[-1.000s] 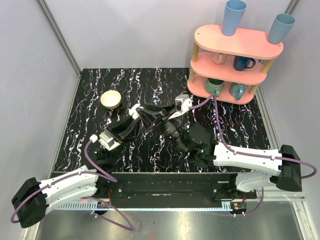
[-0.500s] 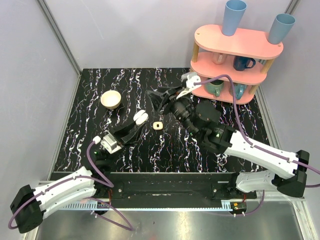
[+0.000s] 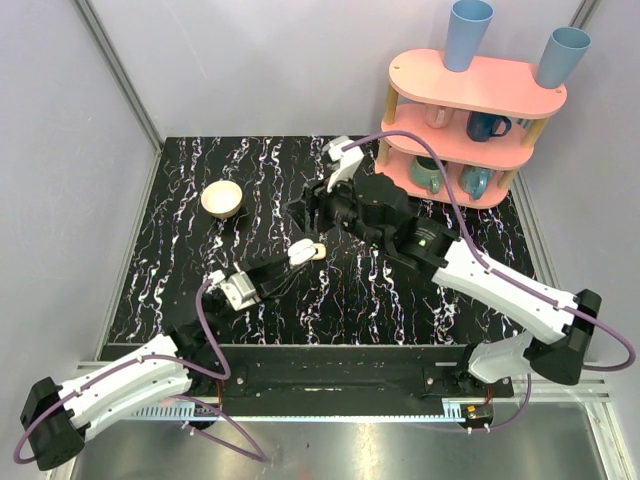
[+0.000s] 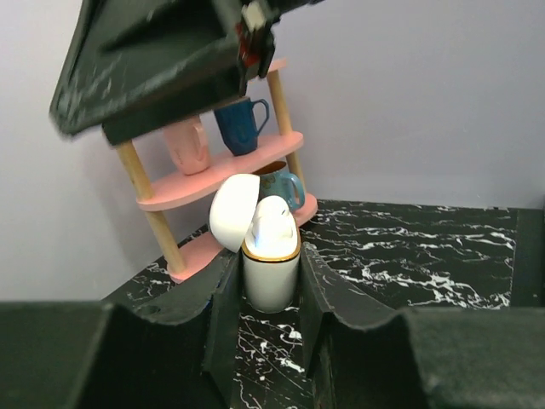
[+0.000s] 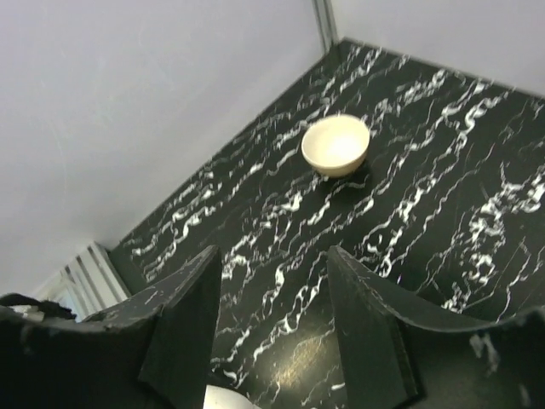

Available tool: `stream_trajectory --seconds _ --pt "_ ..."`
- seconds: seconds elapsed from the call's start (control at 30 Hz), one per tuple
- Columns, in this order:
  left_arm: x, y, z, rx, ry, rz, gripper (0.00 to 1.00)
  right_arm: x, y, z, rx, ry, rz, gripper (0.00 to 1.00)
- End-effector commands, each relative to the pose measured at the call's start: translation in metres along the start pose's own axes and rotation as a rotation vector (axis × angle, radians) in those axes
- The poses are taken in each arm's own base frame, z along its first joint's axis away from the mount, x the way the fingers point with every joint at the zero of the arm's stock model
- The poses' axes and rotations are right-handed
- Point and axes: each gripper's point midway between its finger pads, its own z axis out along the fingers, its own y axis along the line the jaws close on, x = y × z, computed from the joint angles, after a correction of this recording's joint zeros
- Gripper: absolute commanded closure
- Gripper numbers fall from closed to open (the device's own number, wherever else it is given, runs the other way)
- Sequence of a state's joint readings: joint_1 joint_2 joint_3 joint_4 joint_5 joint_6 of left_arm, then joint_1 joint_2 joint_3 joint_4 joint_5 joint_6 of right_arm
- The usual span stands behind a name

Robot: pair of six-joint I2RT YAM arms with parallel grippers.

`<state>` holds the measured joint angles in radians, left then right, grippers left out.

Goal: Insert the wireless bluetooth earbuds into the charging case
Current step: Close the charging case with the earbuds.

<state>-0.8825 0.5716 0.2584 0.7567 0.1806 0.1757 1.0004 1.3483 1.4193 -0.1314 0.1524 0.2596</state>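
My left gripper [image 4: 267,266] is shut on the white charging case [image 4: 271,285], which has a gold rim. It holds the case upright just above the table, with the lid [image 4: 232,213] swung open to the left. One white earbud [image 4: 272,228] sits in the case's mouth. From above, the case [image 3: 302,251] shows at the tip of my left gripper [image 3: 295,259], mid-table. My right gripper [image 3: 311,212] hangs open just behind the case. Nothing is between its fingers [image 5: 183,315] in the right wrist view.
A small cream rounded-square piece [image 3: 319,250] lies on the black marbled table [image 3: 200,280] right of the case. A cream bowl [image 3: 222,198] stands at the back left. A pink three-tier shelf [image 3: 470,110] with mugs and blue cups fills the back right corner.
My right gripper has pulled back from the case toward the rear and opened wider. My left gripper, still holding the case, has shifted right and toward the near edge.
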Motion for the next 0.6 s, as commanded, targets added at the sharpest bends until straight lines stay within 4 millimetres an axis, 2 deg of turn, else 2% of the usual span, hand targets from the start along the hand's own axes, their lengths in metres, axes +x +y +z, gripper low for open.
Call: stream_trajectory --seconds 0.0,0.17,0.23,0.37,0.47,0.57 --pt "-0.022 -0.003 0.012 0.044 -0.054 0.018 1.0 0.036 0.001 0.007 -0.017 0.126 0.013 0.4" --pt "-0.02 0.0 0.019 0.032 -0.044 0.013 1.0 0.059 -0.006 0.003 -0.002 0.178 0.022 0.39" --pt "-0.018 0.001 0.021 0.025 -0.04 0.016 1.0 0.062 -0.008 -0.001 0.003 0.181 0.027 0.39" --pt "-0.019 0.005 0.024 0.005 -0.05 0.016 1.0 0.083 -0.018 -0.007 0.038 0.228 0.034 0.39" --pt "-0.019 0.009 0.026 -0.016 -0.051 0.012 1.0 0.089 -0.023 -0.013 0.053 0.239 0.043 0.39" --pt "-0.016 0.012 0.028 -0.038 -0.044 -0.003 1.0 0.083 -0.028 -0.02 0.078 0.21 0.043 0.39"
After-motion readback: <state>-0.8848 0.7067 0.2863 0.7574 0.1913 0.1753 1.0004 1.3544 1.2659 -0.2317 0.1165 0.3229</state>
